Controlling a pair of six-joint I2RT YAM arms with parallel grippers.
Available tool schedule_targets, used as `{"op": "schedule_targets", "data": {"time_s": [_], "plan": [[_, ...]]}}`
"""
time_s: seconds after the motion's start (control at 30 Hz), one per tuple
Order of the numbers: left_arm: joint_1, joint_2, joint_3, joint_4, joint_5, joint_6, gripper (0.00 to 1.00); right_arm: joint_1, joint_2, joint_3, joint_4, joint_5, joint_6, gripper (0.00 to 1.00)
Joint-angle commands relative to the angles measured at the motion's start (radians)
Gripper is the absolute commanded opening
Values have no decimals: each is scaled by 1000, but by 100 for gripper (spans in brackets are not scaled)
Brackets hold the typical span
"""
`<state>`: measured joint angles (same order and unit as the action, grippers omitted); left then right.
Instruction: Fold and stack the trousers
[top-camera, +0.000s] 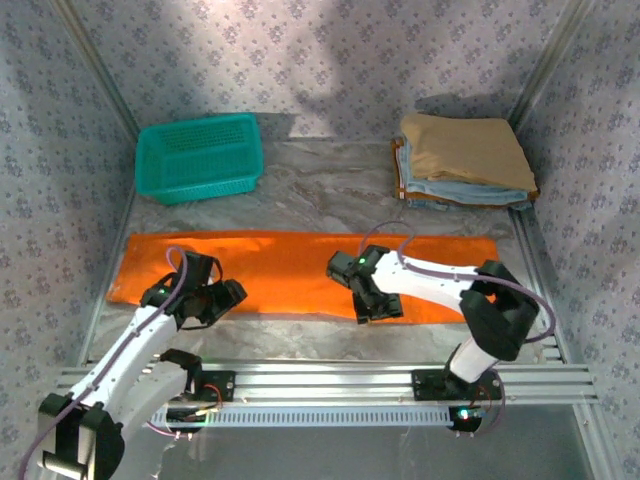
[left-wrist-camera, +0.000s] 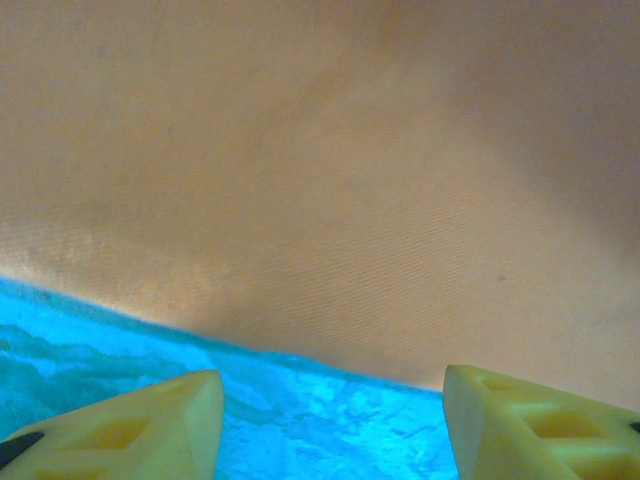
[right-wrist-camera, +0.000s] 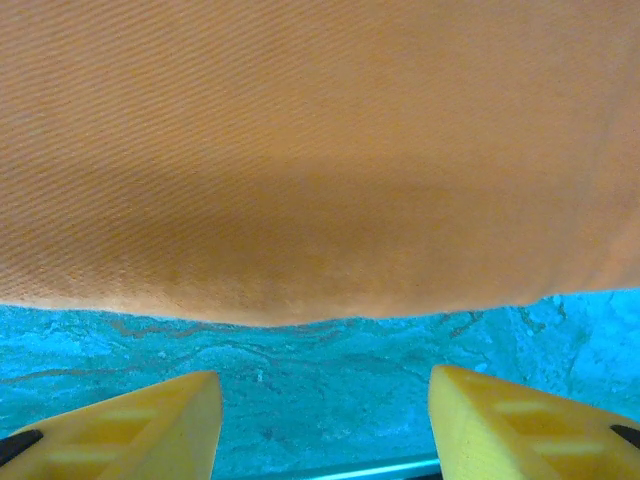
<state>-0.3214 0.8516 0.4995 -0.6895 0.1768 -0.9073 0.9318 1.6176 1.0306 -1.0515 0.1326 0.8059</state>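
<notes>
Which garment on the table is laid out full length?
The orange trousers, one long strip across the near side; the tan garment and light blue ones sit folded together at far right.

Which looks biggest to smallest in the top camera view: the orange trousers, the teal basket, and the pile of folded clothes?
1. The orange trousers, clearly largest, spread out flat.
2. The pile of folded clothes and the teal basket look about alike in footprint, so I would not rank them.
</notes>
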Motion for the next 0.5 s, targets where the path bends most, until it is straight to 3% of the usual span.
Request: {"op": "schedule_targets", "data": {"time_s": [0.0, 0.23, 0.47], "plan": [[-23, 69, -6, 95, -22, -37, 56, 4, 72, 38, 3, 80, -93, 58], [-26, 304, 54, 248, -57, 37, 37, -86, 143, 68, 118, 77, -279, 49], [0, 552, 114, 287, -36, 113, 28, -187, 146, -9, 253, -163, -440, 43]]}}
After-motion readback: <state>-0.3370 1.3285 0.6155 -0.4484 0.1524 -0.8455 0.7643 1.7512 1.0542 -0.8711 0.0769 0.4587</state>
